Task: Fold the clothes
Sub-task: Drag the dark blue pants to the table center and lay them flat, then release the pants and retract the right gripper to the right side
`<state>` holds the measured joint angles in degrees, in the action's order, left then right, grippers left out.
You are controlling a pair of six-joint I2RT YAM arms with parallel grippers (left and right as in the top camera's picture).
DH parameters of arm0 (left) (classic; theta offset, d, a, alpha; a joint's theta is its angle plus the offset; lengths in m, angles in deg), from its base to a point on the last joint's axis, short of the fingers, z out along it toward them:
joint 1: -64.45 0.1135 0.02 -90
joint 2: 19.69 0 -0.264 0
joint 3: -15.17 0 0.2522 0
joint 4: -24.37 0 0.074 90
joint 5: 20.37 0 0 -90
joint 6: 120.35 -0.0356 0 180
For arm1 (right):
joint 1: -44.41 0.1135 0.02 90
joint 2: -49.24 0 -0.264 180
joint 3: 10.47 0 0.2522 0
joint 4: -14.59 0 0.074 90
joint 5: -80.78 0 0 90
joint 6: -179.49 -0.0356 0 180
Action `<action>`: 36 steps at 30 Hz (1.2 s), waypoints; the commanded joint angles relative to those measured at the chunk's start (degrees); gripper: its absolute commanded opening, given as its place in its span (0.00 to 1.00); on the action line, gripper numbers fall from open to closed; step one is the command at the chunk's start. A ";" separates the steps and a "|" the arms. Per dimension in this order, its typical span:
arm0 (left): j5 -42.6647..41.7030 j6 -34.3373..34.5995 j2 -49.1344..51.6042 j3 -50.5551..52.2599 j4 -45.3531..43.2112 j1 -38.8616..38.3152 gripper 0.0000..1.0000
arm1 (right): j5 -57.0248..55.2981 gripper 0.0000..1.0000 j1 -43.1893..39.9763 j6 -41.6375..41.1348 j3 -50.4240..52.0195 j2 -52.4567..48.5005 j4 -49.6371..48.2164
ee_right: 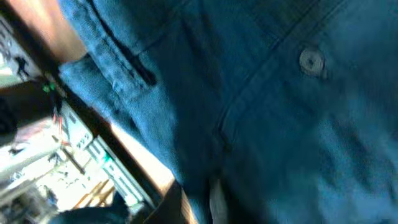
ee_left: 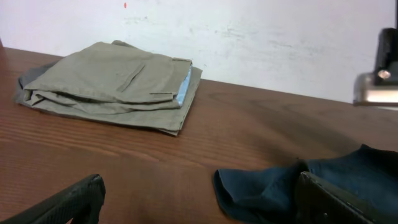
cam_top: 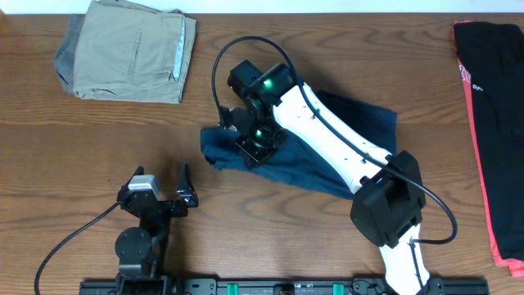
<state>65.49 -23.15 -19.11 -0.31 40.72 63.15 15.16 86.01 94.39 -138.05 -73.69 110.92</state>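
Observation:
The dark navy shorts (cam_top: pixel 360 115) lie crumpled in the middle of the table, partly under my right arm. My right gripper (cam_top: pixel 258 147) is well above the table, at their left end. In the right wrist view the navy fabric (ee_right: pixel 280 124), with a button and a seam, fills the frame right at the jaws, and the gripper looks shut on it. My left gripper (cam_top: pixel 164 197) is open and empty near the front edge, left of the shorts. In the left wrist view the shorts' folded corner (ee_left: pixel 267 186) lies just ahead of its right finger.
Folded tan shorts (cam_top: pixel 127 49) sit at the back left and also show in the left wrist view (ee_left: pixel 112 84). A black garment with a red-pink stripe (cam_top: pixel 495 115) lies along the right edge. Bare wood lies between the left gripper and the tan shorts.

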 commanded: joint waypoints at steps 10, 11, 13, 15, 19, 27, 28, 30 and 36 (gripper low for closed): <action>-0.59 -0.79 -0.35 1.49 0.98 -0.17 0.98 | -5.81 0.33 -1.62 -5.27 -0.42 3.61 1.40; -0.59 -0.79 -0.35 1.49 0.98 -0.17 0.98 | -8.35 0.33 -2.25 -6.67 -0.42 4.48 1.51; -0.61 -0.79 -0.35 1.49 0.98 -0.17 0.98 | -14.86 0.36 -4.31 -10.56 -0.42 6.60 2.01; -0.61 -0.79 -0.35 1.49 0.98 -0.17 0.98 | -21.35 0.40 -7.02 -14.32 -0.39 8.59 2.64; -0.59 -0.79 -0.35 1.49 0.98 -0.17 0.98 | -33.00 0.99 -14.60 -20.65 -0.39 11.67 3.45; -0.61 -0.79 -0.35 1.49 0.98 -0.17 0.98 | -41.55 0.99 -33.35 -22.71 -0.39 11.58 2.38; -0.59 -0.79 -0.35 1.49 0.98 -0.17 0.98 | -41.57 0.99 -35.65 -22.69 -0.39 11.37 1.99; -0.59 -0.79 -0.35 1.49 0.98 -0.17 0.98 | -41.53 0.99 -40.46 -22.84 -0.39 11.28 0.26; -0.61 -0.79 -0.35 1.49 0.98 -0.17 0.98 | -39.17 0.99 -53.31 -29.11 -0.39 11.26 -2.58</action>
<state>65.49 -23.15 -19.11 -0.31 40.69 63.15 -24.40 37.38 70.09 -138.09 -61.97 108.30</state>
